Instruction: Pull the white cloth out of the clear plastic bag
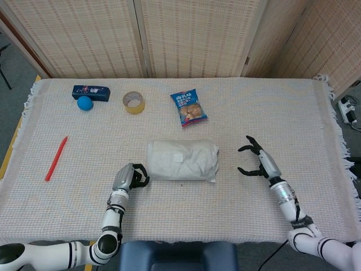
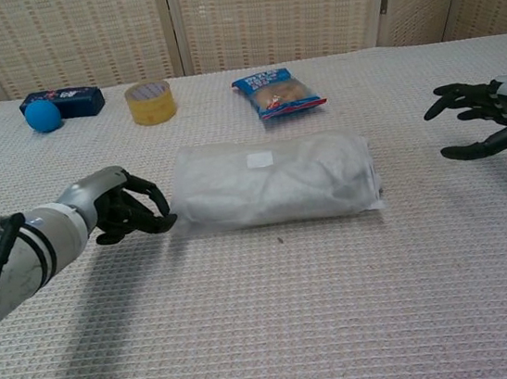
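The white cloth [image 2: 271,182] lies rolled inside the clear plastic bag [image 1: 210,169], a soft bundle in the middle of the surface [image 1: 169,214], between the two hands. It looks light and limp, likely to bunch and drag rather than slide out in one piece, while the thin film looks slick and crinkly and will probably travel along with the cloth unless one end is pinned. The sensible hold, I would say, is a pinch on the film at one end and a grip on a fold of cloth at the open end. Which end is open is hard to tell: the right end looks flattened like a seam or flap, the left end is partly masked by the left hand [image 2: 130,210]. That hand sits right at the bag's left end with its fingers [image 2: 157,223] curled in, and whether they have actually caught the film I cannot tell. The right hand [image 1: 255,159] hovers near the right end, apart from it, fingers spread and holding nothing. The small pale patch on top may be a label; it is too small to read.
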### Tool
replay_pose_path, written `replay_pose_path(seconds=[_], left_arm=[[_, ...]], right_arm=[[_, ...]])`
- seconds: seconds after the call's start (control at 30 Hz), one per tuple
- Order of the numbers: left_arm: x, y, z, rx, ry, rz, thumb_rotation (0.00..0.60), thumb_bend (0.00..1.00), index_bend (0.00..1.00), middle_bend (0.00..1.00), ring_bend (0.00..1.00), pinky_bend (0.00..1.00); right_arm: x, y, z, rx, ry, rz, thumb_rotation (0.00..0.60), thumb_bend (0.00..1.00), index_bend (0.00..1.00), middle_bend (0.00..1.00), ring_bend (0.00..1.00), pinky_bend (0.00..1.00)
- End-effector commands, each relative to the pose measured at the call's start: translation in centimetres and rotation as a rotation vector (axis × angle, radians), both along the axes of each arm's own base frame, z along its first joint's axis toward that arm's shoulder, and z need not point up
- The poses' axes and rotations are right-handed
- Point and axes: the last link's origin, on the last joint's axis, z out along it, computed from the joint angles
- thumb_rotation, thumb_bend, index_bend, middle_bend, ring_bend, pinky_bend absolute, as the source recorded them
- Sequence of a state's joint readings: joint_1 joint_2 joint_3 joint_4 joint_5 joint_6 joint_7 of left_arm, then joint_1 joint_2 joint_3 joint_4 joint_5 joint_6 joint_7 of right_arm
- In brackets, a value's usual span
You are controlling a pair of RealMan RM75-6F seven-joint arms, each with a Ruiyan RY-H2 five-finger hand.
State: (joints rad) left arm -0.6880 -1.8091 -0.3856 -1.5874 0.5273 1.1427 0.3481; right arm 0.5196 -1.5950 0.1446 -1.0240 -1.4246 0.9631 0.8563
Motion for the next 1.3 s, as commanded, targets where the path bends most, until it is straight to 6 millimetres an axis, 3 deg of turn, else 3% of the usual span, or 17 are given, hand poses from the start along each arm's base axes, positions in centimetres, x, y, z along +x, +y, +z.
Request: replay_pose_path(seconds=[0.03, 0.77, 1.3], left_arm=[[0.0, 0.1, 0.1, 0.000, -0.004, -0.001, 0.600, 0.85, 0.72, 1.00, 1.00, 1.00], [-1.1, 1.1, 1.1, 0.009, 0.000, 0.017, 0.600, 0.85, 0.72, 1.00, 1.00, 1.00], [-1.3, 1.2, 1.4, 0.007, -0.012, 0.019, 0.600, 0.85, 0.72, 1.00, 1.00, 1.00]], right_arm=[[1.1, -0.5, -0.9, 0.006, 0.002, 0.030, 0.600, 0.19, 0.32, 0.00, 0.00, 0.00], [2.3, -0.8, -5.0, 0.015, 0.061, 0.045, 0.600, 0.20, 0.33, 0.00, 0.00, 0.00], [4.9, -0.6, -7.8, 0.015, 0.057, 0.067, 0.600, 0.21, 0.37, 0.00, 0.00, 0.00]])
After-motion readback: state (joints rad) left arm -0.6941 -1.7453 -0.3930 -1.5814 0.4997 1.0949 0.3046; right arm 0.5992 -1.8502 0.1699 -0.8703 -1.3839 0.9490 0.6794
